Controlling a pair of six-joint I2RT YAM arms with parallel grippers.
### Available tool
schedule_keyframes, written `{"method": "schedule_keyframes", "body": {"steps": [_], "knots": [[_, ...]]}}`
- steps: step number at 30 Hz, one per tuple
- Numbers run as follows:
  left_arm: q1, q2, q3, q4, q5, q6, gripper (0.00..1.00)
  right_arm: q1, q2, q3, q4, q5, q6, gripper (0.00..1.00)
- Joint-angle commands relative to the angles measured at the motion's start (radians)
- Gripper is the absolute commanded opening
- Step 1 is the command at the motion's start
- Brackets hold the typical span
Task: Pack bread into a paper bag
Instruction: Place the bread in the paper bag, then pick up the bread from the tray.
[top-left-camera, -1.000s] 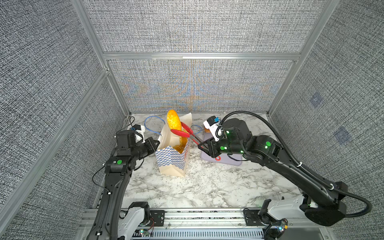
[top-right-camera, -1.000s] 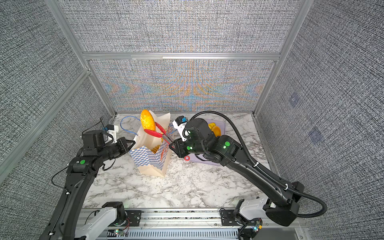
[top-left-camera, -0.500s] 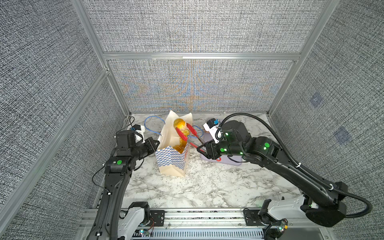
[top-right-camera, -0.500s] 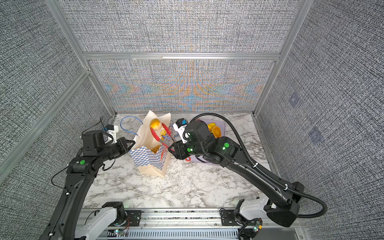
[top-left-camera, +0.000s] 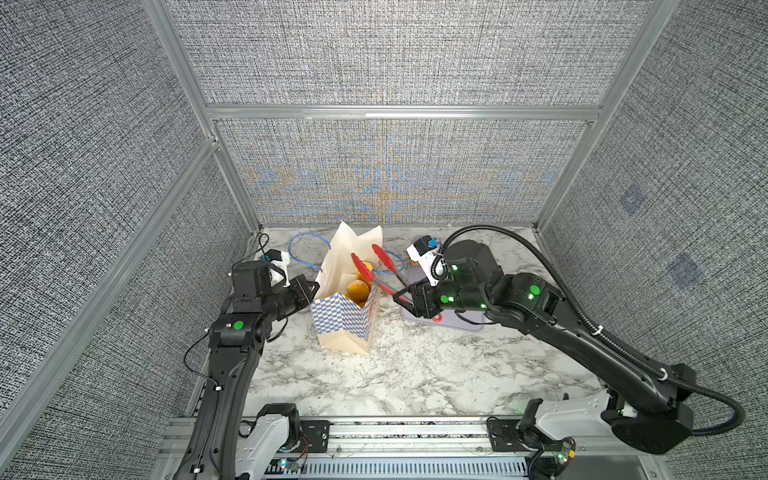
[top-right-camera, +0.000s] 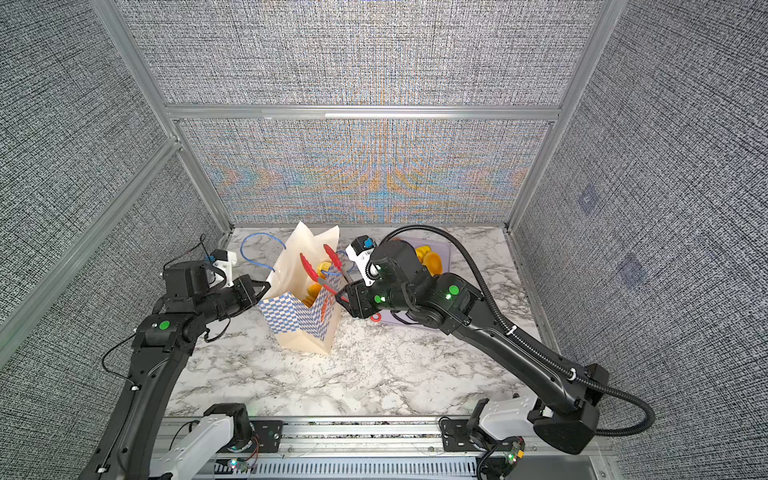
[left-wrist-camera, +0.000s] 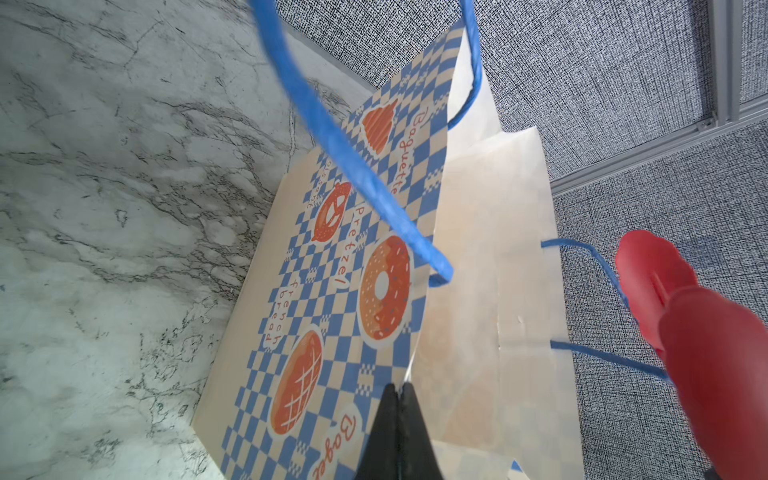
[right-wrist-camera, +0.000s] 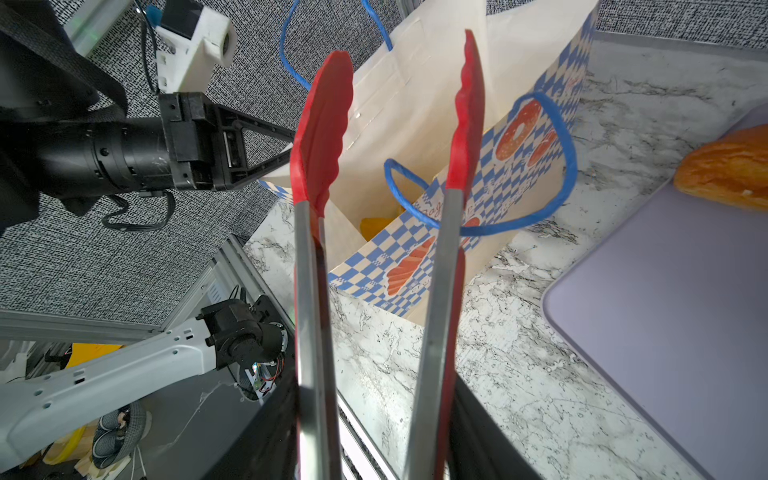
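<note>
1. Count: one tall cream paper bag with a blue-and-white checked band (top-left-camera: 344, 326), carrying two thin blue cord handles (top-left-camera: 304, 248). One pair of red-tipped steel tongs (top-left-camera: 381, 257). One flat lilac rectangular tray (top-left-camera: 465, 324).
2. Glossy golden-orange toy bread (top-left-camera: 358, 289): at least two pieces visible inside the bag. A top view shows two more pieces (top-right-camera: 432, 262) on the tray's rear end. Deeper in the bag is hidden.
3. Bag stands upright on the marble bench (top-left-camera: 415, 365), in the rear half, left of centre. Long axis vertical, mouth open upward, pointed top flaps on the side toward the rear edge. Tray lies just right of it.
4. Left hand (top-left-camera: 309, 286): pressed together, pinching the bag's left-side top edge. Left wrist view shows paper caught between the fingertips (left-wrist-camera: 411, 415).
5. Right hand (top-left-camera: 409, 297): clamped on the tongs' handle end. Tongs run from it up toward the rear-left corner, both red tips spread apart over the bag mouth.
6. Right wrist view: one ridged orange loaf (right-wrist-camera: 727, 170) lying at the tray's edge.
</note>
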Motion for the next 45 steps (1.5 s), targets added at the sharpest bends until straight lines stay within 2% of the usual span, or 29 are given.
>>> {"method": "schedule_keyframes", "body": {"steps": [1,9,15,23,30,39,45], "knots": [[-0.001,-0.002,0.002,-0.003,-0.003,0.000,0.05,0.002,-0.002,0.024,0.063,0.002,-0.002,0.54],[-0.001,-0.009,0.006,-0.011,-0.007,0.005,0.05,-0.011,-0.004,0.069,0.069,0.056,-0.019,0.53],[-0.001,-0.011,0.011,-0.016,-0.009,0.008,0.06,-0.070,-0.050,0.058,0.061,0.094,-0.012,0.51],[-0.001,-0.006,0.014,-0.016,-0.008,0.009,0.13,-0.235,-0.148,-0.051,0.027,0.096,0.033,0.51],[0.000,-0.005,0.017,-0.020,-0.009,0.011,0.24,-0.406,-0.196,-0.172,-0.026,0.060,0.036,0.51],[0.000,-0.001,0.029,-0.030,-0.010,0.017,0.38,-0.580,-0.175,-0.379,-0.027,-0.009,0.017,0.51],[-0.001,0.007,0.036,-0.031,-0.009,0.022,0.39,-0.644,-0.121,-0.459,-0.038,0.006,-0.011,0.50]]}}
